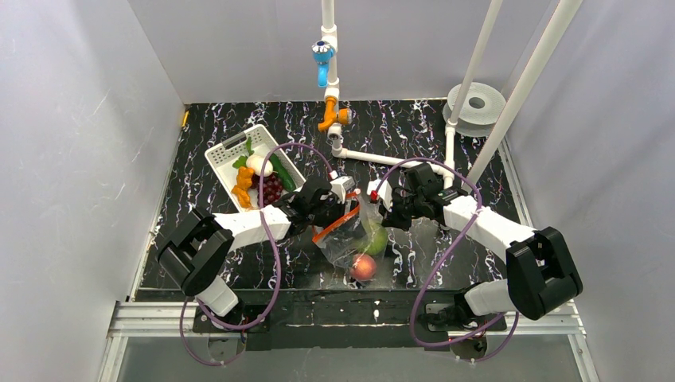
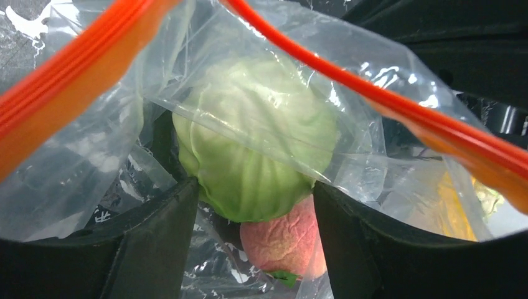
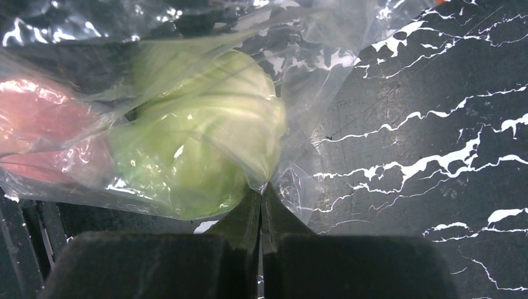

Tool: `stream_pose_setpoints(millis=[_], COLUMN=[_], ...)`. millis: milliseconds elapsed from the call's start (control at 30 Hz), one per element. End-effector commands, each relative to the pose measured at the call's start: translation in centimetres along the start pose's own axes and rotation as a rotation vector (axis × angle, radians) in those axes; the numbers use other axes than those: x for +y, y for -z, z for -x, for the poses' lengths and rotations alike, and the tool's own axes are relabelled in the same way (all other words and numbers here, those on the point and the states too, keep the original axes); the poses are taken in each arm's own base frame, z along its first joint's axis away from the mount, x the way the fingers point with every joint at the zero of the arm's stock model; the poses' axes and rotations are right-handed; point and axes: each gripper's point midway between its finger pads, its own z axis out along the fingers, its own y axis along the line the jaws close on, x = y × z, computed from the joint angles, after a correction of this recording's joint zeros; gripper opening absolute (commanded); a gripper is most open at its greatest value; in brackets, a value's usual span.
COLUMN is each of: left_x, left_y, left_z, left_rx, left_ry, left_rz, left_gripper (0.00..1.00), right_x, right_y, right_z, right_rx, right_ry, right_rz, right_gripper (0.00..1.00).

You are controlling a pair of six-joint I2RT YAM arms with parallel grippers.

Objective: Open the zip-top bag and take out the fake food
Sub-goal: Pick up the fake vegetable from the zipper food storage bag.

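The clear zip-top bag (image 1: 348,239) lies mid-table with its orange-red zip strip (image 1: 335,225) parted. Inside it are a green round vegetable (image 1: 374,237) and a pink-red peach (image 1: 363,267). My left gripper (image 1: 341,200) is at the bag's mouth. In the left wrist view its jaws (image 2: 256,187) stand open, with the green vegetable (image 2: 255,149) and the peach (image 2: 283,240) just beyond the fingertips and the zip strip (image 2: 398,106) to either side. My right gripper (image 1: 382,208) is shut on a fold of the bag's plastic (image 3: 268,177), next to the green vegetable (image 3: 193,149).
A white slotted basket (image 1: 225,151) at the back left holds the grape bunch (image 1: 271,189), cucumber, egg-shaped piece and orange pieces. White pipes with a blue tap (image 1: 322,56) and an orange valve (image 1: 332,115) stand at the back. A tape roll (image 1: 476,102) lies at the back right.
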Motion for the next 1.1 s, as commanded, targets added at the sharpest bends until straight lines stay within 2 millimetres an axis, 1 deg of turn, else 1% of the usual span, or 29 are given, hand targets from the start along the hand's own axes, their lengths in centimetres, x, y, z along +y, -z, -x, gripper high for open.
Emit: stream_pose_setpoints(millis=[0,133,200,300,367,400,467,533,600,733,800,900,967,1067], left_x=[-2.1,-2.8,-2.3,-1.0,-0.9,-1.1,-1.4,-1.5,-1.5,-1.4,-1.3,-1.2,-1.2,-1.5], left_y=[-0.2,-0.4,-0.7,-1.2,-1.5,-1.5,-1.5,-1.3,-1.0,-0.8,-0.9,-0.9,-1.0,-1.2], left_z=[2.2,2.5,2.3,1.8,1.6,1.6,1.7,1.8,2.0,2.1,2.0,1.8,1.8,1.4], left_rx=[-0.087,-0.114,-0.111,-0.1,-0.107,-0.109,-0.118,-0.136,-0.154,-0.164,-0.156,-0.151,-0.148,-0.123], left_ry=[0.011,0.041,0.061,0.105,0.121,0.126,0.128,0.126,0.125,0.136,0.145,0.155,0.156,0.162], left_rz=[-0.08,-0.127,-0.111,-0.055,-0.054,-0.061,-0.081,-0.084,-0.08,-0.067,-0.061,-0.059,-0.065,-0.083], left_gripper=[0.68,0.71,0.71,0.71,0.75,0.77,0.79,0.85,0.85,0.84,0.83,0.83,0.84,0.84], right_x=[0.2,0.2,0.2,0.3,0.5,0.5,0.7,0.9,1.3,2.6,2.5,1.9,2.2,3.5], right_y=[0.2,0.2,0.2,0.3,0.3,0.3,0.4,0.8,1.4,2.1,2.3,3.1,3.4,3.0], right_z=[1.9,2.0,2.1,2.1,2.1,2.2,2.2,2.6,3.1,3.5,3.3,2.8,2.3,1.8], right_rx=[-0.048,-0.049,-0.051,-0.053,-0.054,-0.054,-0.052,-0.062,-0.083,-0.108,-0.091,-0.063,-0.052,-0.056], right_ry=[0.012,0.014,0.016,0.016,0.015,0.018,0.019,0.034,0.044,0.072,0.087,0.092,0.088,0.084], right_rz=[0.028,0.03,0.029,0.034,0.044,0.045,0.052,0.057,0.07,0.114,0.11,0.086,0.096,0.16], right_gripper=[0.01,0.01,0.01,0.01,0.01,0.04,0.15,0.3,0.4,0.56,0.6,0.62,0.62,0.65])
